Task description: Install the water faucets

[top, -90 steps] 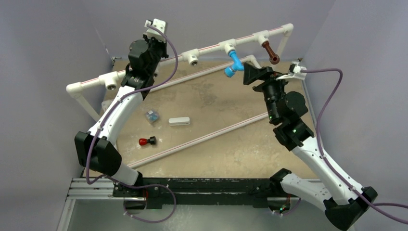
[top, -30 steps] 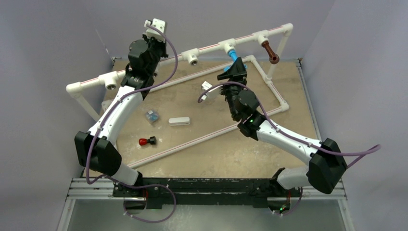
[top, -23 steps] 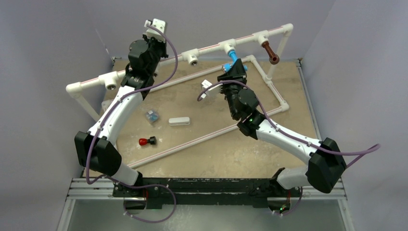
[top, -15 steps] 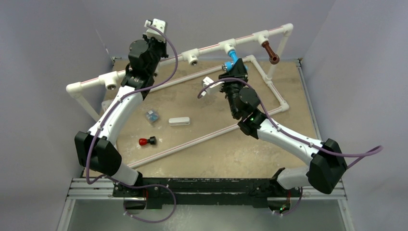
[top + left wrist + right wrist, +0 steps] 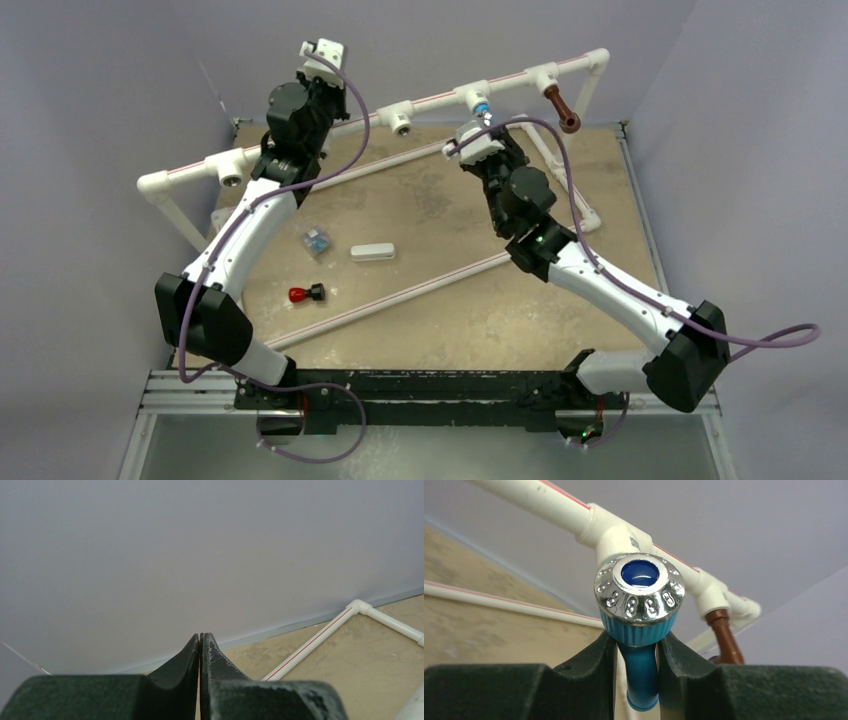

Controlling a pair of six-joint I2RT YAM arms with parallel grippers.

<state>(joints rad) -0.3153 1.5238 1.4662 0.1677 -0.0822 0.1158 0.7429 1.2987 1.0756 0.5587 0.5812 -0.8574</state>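
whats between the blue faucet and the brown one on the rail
Between the blue faucet and brown faucet runs only a bare stretch of white pipe; the right wrist view shows it.

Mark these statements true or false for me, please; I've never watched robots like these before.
The right gripper clamps the blue faucet. True.
The left gripper holds a faucet. False: it is shut on nothing.
A white block lies on the table. True.
The brown faucet lies loose on the table. False: it sits in a fitting on the white pipe.
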